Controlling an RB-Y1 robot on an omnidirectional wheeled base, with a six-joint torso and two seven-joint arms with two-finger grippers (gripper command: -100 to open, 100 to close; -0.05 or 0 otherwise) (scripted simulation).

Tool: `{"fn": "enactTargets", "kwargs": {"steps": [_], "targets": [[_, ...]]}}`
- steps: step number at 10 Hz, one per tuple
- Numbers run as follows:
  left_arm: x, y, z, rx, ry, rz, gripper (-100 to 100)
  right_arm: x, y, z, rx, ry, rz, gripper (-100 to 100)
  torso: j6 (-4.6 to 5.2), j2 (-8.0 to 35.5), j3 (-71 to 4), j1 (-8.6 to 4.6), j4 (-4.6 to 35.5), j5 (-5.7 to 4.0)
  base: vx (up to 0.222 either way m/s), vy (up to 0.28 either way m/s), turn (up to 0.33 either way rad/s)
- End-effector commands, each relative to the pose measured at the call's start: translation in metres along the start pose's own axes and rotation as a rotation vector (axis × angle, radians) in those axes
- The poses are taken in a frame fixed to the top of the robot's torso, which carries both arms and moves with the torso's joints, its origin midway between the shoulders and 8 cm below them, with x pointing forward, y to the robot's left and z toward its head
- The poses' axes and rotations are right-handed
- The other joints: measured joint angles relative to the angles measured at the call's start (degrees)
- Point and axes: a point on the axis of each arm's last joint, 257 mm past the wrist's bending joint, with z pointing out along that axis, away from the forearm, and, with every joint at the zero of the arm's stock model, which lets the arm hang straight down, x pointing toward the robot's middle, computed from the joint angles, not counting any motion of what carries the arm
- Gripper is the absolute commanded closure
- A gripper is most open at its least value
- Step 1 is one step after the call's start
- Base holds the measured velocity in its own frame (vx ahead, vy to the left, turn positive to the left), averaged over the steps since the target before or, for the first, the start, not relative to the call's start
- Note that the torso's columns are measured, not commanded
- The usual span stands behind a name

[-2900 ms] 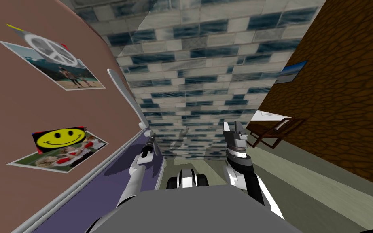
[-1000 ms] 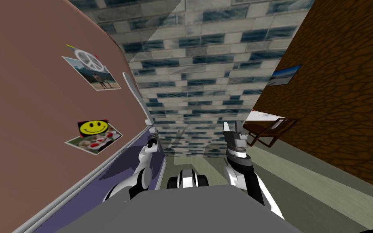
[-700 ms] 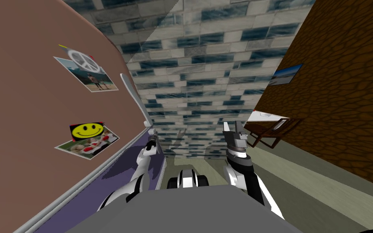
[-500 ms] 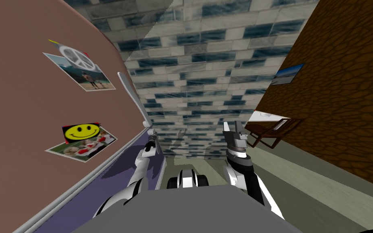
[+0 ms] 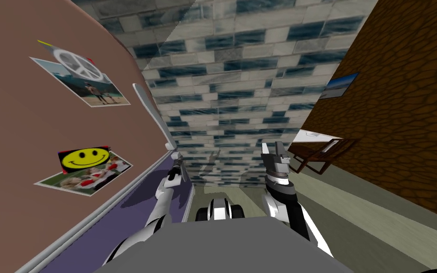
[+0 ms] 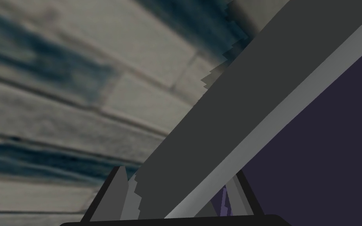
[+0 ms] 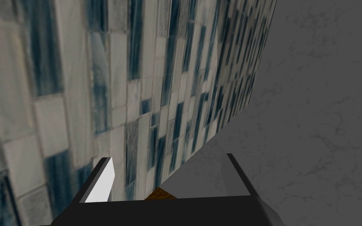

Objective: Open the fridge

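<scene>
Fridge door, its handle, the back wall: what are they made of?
Door: flat matte brown, no grain, material unclear. Handle: smooth pale grey, perhaps metal or plastic. Back wall: cream and blue-grey tiles or bricks, joints showing.

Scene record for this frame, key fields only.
fridge door: brown, on my left
on door: smiley magnet, peace-sign magnet
handle: grey, along the door's edge
left gripper: at the handle's lower end, with a grey bar in its gap
right gripper: open, raised, holding nothing
</scene>
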Motion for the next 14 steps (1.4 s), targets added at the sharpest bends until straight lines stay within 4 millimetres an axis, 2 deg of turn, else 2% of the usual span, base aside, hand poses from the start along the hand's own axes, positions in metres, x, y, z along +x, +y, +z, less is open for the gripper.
{"fn": "enactTargets", "kwargs": {"steps": [1,2,3,4,7,8,10,11,12,14], "targets": [[-0.007,0.016,-0.015,-0.014,0.003,0.004,100,0.0,0.0,0.0,0.0,0.0,0.0,0,0.0,-0.06,-0.02,-0.12,-0.1,0.05,0.11,-0.003,0.048],[-0.012,0.022,-0.02,-0.017,-0.006,0.014,100,0.0,0.0,0.0,0.0,0.0,0.0,0,-0.04,-0.23,-0.13,-0.03,-0.18,0.07,0.064,-0.009,-0.006],[-0.021,0.013,-0.019,-0.001,-0.024,0.014,100,0.0,0.0,0.0,0.0,0.0,0.0,0,-0.12,-0.09,-0.08,0.09,-0.13,0.06,0.004,-0.011,-0.008],[-0.007,0.016,-0.031,-0.002,0.009,0.003,100,0.0,0.0,0.0,0.0,0.0,0.0,0,-0.07,0.05,0.02,0.15,0.0,0.02,0.077,0.0,0.062],[-0.023,0.019,-0.041,0.008,-0.02,0.02,100,0.0,0.0,0.0,0.0,0.0,0.0,0,-0.11,0.02,0.0,0.15,-0.07,0.05,0.05,-0.002,0.0],[-0.005,0.02,-0.053,0.007,0.02,0.003,100,0.0,0.0,0.0,0.0,0.0,0.0,0,-0.16,0.14,0.07,0.15,0.04,-0.01,0.077,0.01,0.064],[-0.015,0.029,-0.066,0.004,0.004,0.02,100,0.0,0.0,0.0,0.0,0.0,0.0,0,-0.05,-0.05,-0.03,0.04,-0.14,0.08,0.089,-0.003,0.017],[-0.022,0.021,-0.065,0.019,-0.01,0.02,100,0.0,0.0,0.0,0.0,0.0,0.0,0,-0.1,0.11,0.04,0.0,-0.22,0.15,0.005,-0.01,0.006],[-0.005,0.019,-0.077,0.021,0.03,-0.003,100,0.0,0.0,0.0,0.0,0.0,0.0,0,-0.06,0.29,0.15,0.01,-0.04,0.05,0.073,-0.004,0.061],[-0.017,0.022,-0.089,0.025,0.012,0.012,100,0.0,0.0,0.0,0.0,0.0,0.0,0,0.06,0.18,0.1,-0.18,-0.1,0.09,0.07,0.006,0.021]]}}
